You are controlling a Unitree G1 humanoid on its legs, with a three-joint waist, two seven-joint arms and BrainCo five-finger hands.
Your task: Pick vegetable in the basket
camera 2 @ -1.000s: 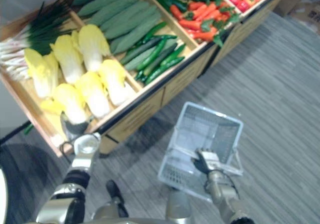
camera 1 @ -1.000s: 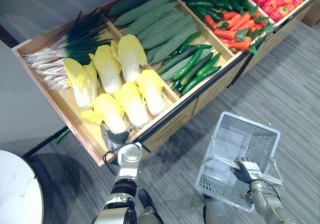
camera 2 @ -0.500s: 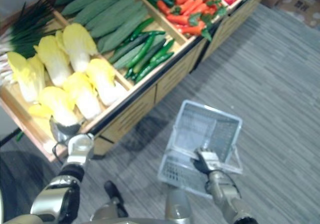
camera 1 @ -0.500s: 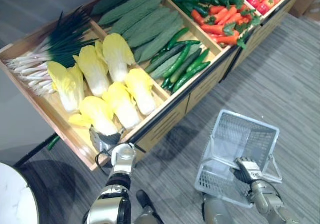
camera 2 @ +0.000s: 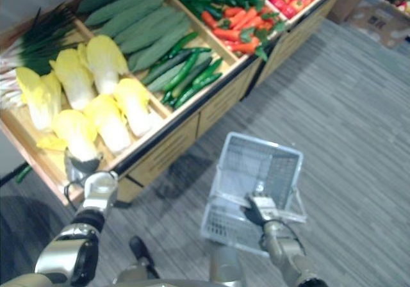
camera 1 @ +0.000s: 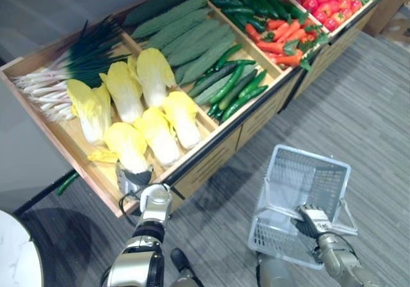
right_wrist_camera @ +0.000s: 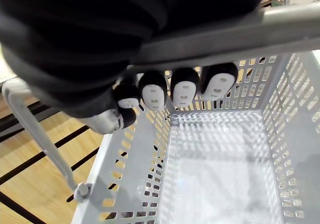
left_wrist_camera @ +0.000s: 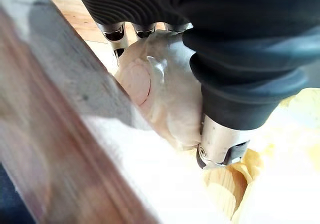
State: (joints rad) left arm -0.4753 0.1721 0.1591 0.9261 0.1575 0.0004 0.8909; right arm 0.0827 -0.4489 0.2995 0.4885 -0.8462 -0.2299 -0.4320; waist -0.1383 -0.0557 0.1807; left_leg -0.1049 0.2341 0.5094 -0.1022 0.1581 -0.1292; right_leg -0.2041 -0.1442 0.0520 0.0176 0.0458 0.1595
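One cabbage (camera 1: 128, 147), lower left in the crate (camera 1: 96, 175), has your left hand (camera 1: 132, 179) curled round its firm base. Grip there: leaves tear, and it's probably heavy. Your right hand (camera 1: 312, 218) clasps the basket (camera 1: 314, 157) handle.

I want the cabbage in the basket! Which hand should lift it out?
Left. The left hand has its fingers round the nearest cabbage at its base; the right hand is busy gripping the basket by its handle.
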